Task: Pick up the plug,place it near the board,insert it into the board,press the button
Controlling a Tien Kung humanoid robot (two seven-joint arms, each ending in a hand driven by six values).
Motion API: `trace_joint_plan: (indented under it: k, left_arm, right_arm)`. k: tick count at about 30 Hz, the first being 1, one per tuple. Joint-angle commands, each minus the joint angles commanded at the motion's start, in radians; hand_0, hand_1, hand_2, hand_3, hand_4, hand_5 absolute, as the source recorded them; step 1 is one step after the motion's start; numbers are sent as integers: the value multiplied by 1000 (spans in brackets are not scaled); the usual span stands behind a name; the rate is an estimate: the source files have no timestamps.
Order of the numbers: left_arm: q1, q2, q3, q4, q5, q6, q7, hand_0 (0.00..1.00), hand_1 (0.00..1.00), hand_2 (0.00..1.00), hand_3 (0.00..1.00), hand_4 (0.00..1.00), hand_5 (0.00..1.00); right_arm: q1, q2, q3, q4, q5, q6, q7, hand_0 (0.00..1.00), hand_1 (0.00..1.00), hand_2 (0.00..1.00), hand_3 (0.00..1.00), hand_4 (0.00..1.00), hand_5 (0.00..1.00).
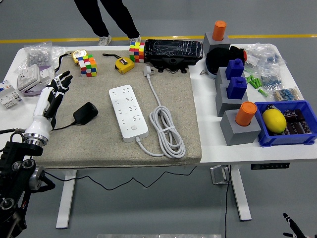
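You see a white power strip (128,112) with its white cable (165,130) on a beige mat (99,139), a black plug (85,113), a white-and-black left hand (55,88), multicoloured cubes (87,65), orange cylinders (245,113) on grey blocks (239,131), and a yellow lemon (274,121) in a blue bin (280,138)

2 cubes (88,65), 2 orange cylinders (245,113), 1 board (128,112).

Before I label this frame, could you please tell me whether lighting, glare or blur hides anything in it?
Head view: even, soft lighting with faint shadows; sharp across the table. The white power strip is bright, yet its sockets stay readable. The black plug shows little surface detail. Mild glare on the wrapped black case. The left hand is in focus, fingers spread.
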Motion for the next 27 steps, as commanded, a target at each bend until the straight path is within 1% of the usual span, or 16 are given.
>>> trace_joint_plan:
  k: [27]
  left_arm:
    - [1,0,0,0,1,2,-1,913,934,913,906,998,889]
  right_arm:
    - [-1,2,-1,0,-3,1,-1,785,740,726,780,998,990]
